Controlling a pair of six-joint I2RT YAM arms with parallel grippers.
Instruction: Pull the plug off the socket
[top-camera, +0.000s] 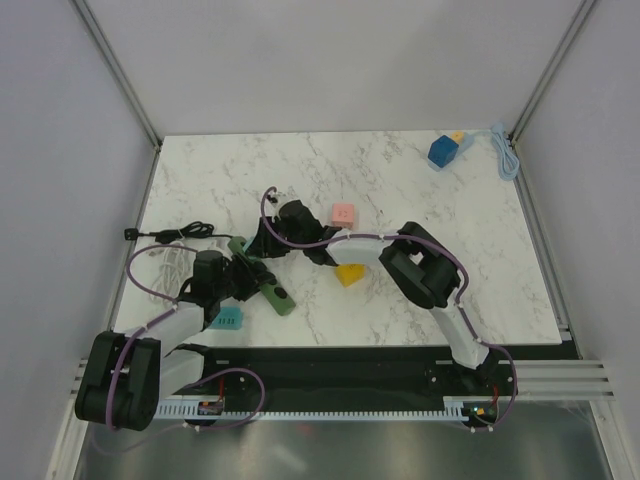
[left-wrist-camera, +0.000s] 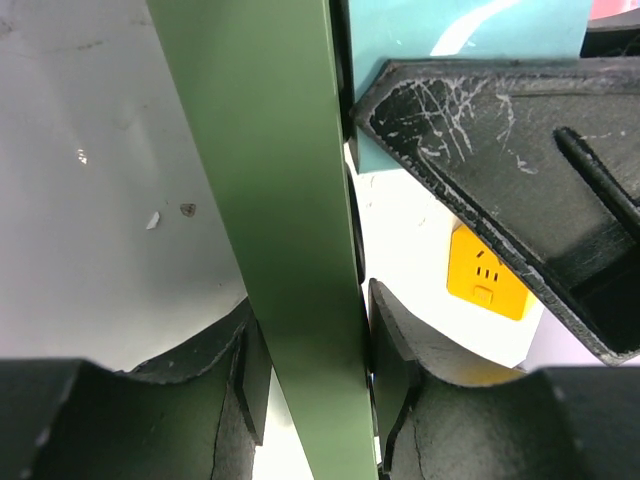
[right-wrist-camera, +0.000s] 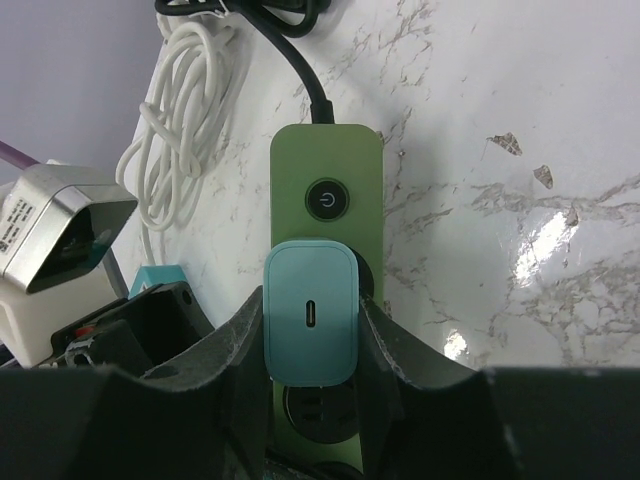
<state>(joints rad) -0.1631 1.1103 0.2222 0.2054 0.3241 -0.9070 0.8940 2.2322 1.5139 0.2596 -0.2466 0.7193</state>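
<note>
The right gripper (right-wrist-camera: 311, 322) pinches the teal charger plug (right-wrist-camera: 308, 300), seated in the green power strip (right-wrist-camera: 325, 160) beside its switch (right-wrist-camera: 326, 200). The left gripper (left-wrist-camera: 312, 362) clamps that strip's long edges, so the pull likely goes straight off its face.

Aslant on the table (top-camera: 400, 190), left of centre: power strip (top-camera: 278, 295), far end leftward. Seated on it beside the switch (right-wrist-camera: 327, 199): plug (right-wrist-camera: 308, 320), flanked on both sides by the right gripper (right-wrist-camera: 308, 345). Astride the strip's long edges, touching both: left gripper (left-wrist-camera: 310, 370). Left of the strip, coiled cord (top-camera: 170, 262). Right of it, far block (top-camera: 344, 214) and, nearer, middle block (top-camera: 349, 274). By the near edge, near block (top-camera: 229, 319). In the far right corner, corner block (top-camera: 445, 149), loose cable (top-camera: 505, 150) just beside.
</note>
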